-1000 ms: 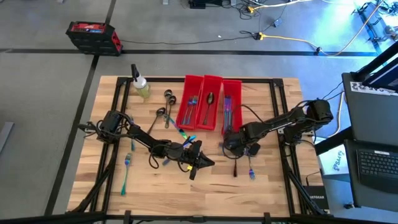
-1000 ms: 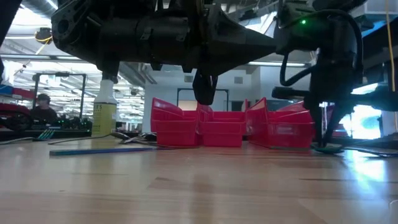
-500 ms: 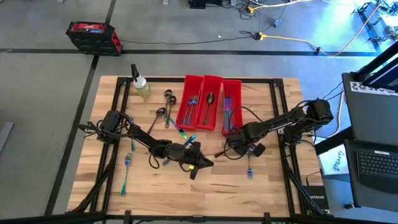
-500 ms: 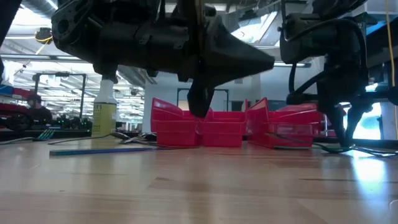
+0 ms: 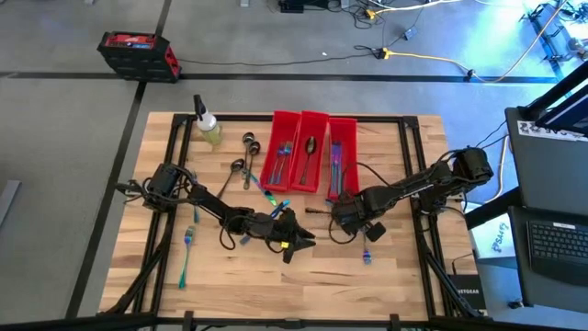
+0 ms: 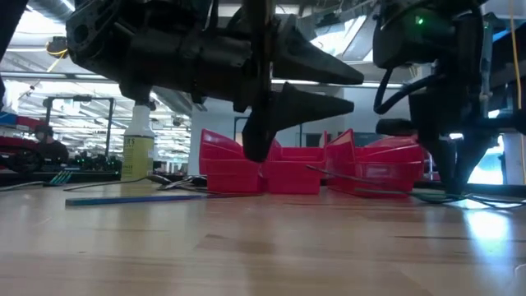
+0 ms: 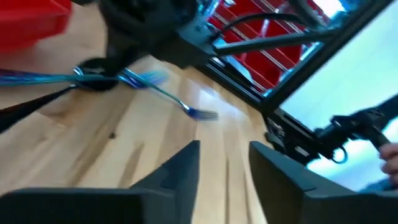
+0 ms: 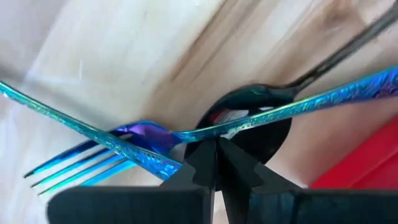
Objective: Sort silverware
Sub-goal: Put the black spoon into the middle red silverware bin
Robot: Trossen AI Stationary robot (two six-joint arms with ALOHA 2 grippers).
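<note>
- Gripping a thin iridescent utensil (image 8: 323, 93) in the right end effector (image 5: 352, 212), fingers pinched shut just off the near end of the red bins (image 5: 310, 147).
- Hovering low over mid-table (image 5: 404, 276): left end effector (image 5: 292, 242), fingers parted, nothing between them.
- Lying loose on the table: fork (image 5: 186, 241) at left, fork (image 5: 367, 250) near the right end effector, dark spoons (image 5: 249, 145) beside the spray bottle (image 5: 206, 124).
- Resting inside the bins: more silverware (image 5: 310, 147).

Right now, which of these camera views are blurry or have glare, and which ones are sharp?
High view: evenly lit and sharp, with the red bins crisp. Low view: both arms are dark silhouettes against a bright room, with glare at the right edge. Left wrist view: motion-smeared, with a blown-out bright patch at right; the fork is soft. Right wrist view: the near blue fork is fairly clear, while the wood behind is blurred.
</note>
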